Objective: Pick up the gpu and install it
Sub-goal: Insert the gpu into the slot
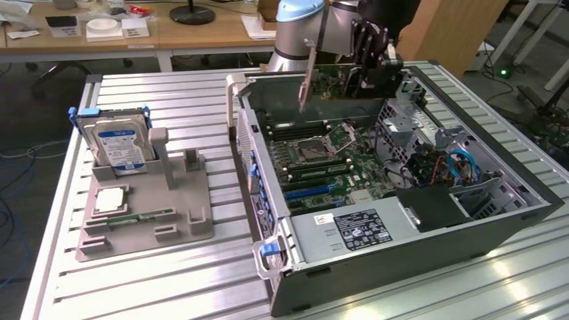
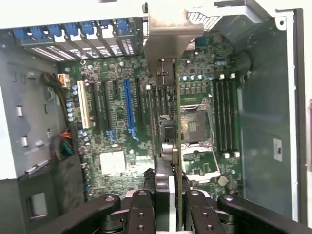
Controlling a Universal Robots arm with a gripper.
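Exterior view
gpu (image 1: 342, 79) place: in the air above the rear part of the open computer case (image 1: 427, 260), standing on edge and clear of the motherboard (image 1: 329, 167) inside the case.
end effector (image 1: 366, 67) state: clamped on the gpu's upper edge, with the card hanging beneath it.
gpu look: a thin green circuit board with dark parts on its face. A narrow silver bracket (image 1: 307, 83) sits at the end nearest the case's slotted rear wall.

Wrist view
gpu (image 2: 170, 136) place: seen edge-on as a slim strip over the motherboard (image 2: 117, 122) inside the case, between the blue expansion slot (image 2: 129, 109) and the CPU socket (image 2: 195, 126). It looks unseated.
end effector (image 2: 168, 212) state: its black fingers (image 2: 141, 214) are shut, one on each face of the card.
bracket (image 2: 168, 39) look: bent plain metal, close to the case's row of blue slot tabs.
handling: probably light and stiff, but fragile. The soldered parts and the contact edge should take no squeeze.
hold: best taken across the bare top edge near the middle, as it is here. A pinch nearer one end would likely let the card tip.
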